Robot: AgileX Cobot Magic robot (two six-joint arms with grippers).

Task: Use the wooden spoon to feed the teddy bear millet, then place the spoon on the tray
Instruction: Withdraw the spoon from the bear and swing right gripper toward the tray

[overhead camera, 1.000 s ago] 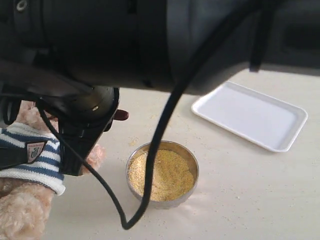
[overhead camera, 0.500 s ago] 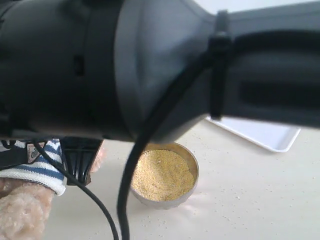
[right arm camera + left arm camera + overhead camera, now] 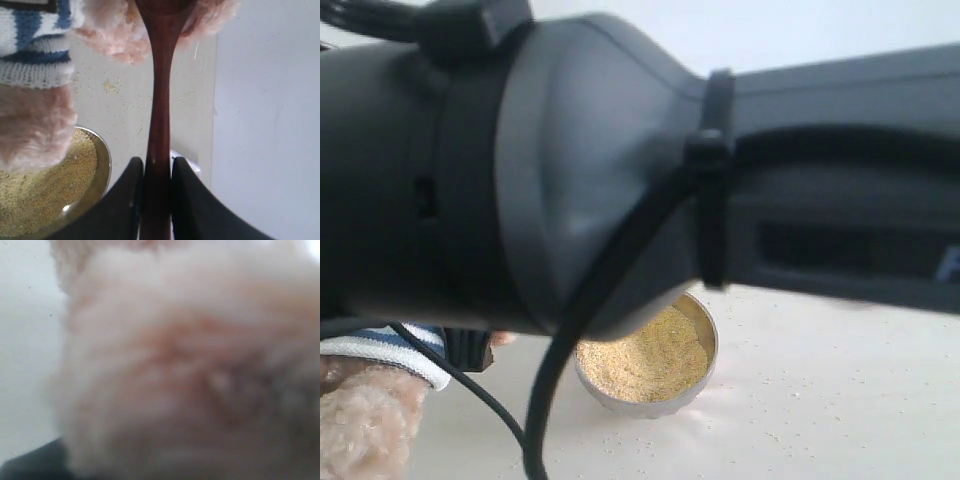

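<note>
The wooden spoon (image 3: 161, 100) is reddish-brown, the millet (image 3: 645, 362) golden-yellow.

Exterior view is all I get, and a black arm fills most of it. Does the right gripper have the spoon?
Observer: Yes. In the right wrist view, the right gripper is shut on the handle of the wooden spoon.
Operator: Where is the spoon's bowl end?
Observer: Up at the teddy bear, with its fur on both sides of the bowl end.
Operator: What does the left wrist view give?
Observer: Only blurred bear fur, filling nearly the whole picture.
</note>
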